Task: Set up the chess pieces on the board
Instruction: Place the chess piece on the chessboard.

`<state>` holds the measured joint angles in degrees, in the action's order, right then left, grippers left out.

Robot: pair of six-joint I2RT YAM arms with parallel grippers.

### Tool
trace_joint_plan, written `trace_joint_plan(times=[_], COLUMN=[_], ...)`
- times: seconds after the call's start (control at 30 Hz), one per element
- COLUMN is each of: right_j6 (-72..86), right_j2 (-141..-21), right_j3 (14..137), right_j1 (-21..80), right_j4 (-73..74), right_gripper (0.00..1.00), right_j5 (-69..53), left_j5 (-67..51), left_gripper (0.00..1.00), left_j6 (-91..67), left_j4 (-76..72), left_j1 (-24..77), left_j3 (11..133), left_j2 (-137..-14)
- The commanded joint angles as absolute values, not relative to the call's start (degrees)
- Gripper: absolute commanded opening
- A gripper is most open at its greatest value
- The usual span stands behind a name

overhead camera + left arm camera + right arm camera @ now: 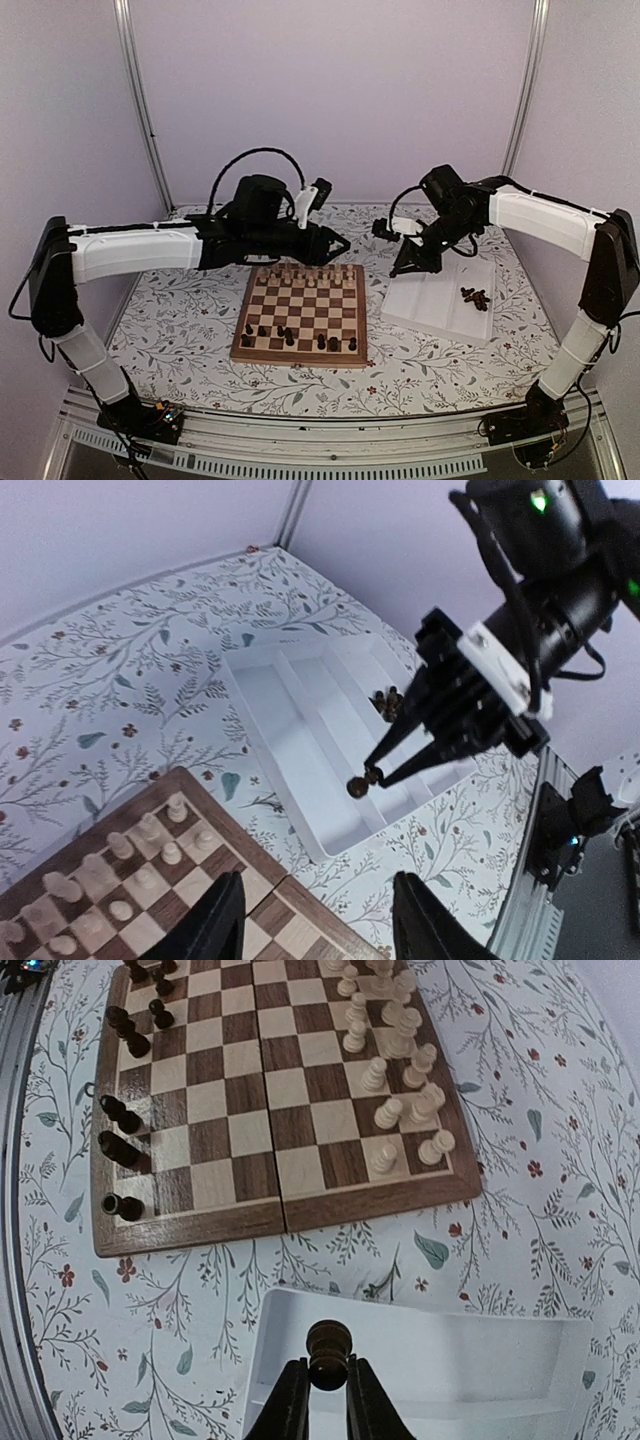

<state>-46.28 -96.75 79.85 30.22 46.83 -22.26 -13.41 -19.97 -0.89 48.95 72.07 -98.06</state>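
- The right claw (327, 1372) is clamped on a dark pawn (329, 1344), which sticks out at a tilt from its fingertips.
- The pawn hangs over the end of the white tray (450, 1360) that is nearest the board.
- A heap of dark pieces (475, 296) lies in the tray toward its right side.
- The board (310, 310) lies just left of the tray on the flowered table (180, 330).
- Several dark chessmen (322, 342) stand along the board's near rows, and pale chessmen (300, 273) fill the far rows.
- The left claw (318, 920) hovers over the board's far right corner, its fingers apart with nothing between them.
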Motion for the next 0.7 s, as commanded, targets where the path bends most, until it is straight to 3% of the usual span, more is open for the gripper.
trace_joint_plan(times=[0.0,0.3,0.67], right_j6=[-44.0,-42.8,-42.2], right_j2=[-101.1,-116.1,-129.6], right_j3=[85.4,102.4,115.4], right_j1=[37.0,49.6,55.0], right_j4=[49.2,53.7,58.6], right_gripper=[0.14,0.14,0.13], right_j5=[-24.6,-23.0,-21.5], left_j5=[-5.0,-0.2,-1.6], left_gripper=[0.53,0.54,0.56], left_j6=[-15.7,-10.9,-10.6], left_j4=[5.8,11.0,7.9], left_j1=[44.7,34.3,29.0], left_j3=[68.8,61.5,56.3], left_j2=[-88.8,-75.6,-69.8])
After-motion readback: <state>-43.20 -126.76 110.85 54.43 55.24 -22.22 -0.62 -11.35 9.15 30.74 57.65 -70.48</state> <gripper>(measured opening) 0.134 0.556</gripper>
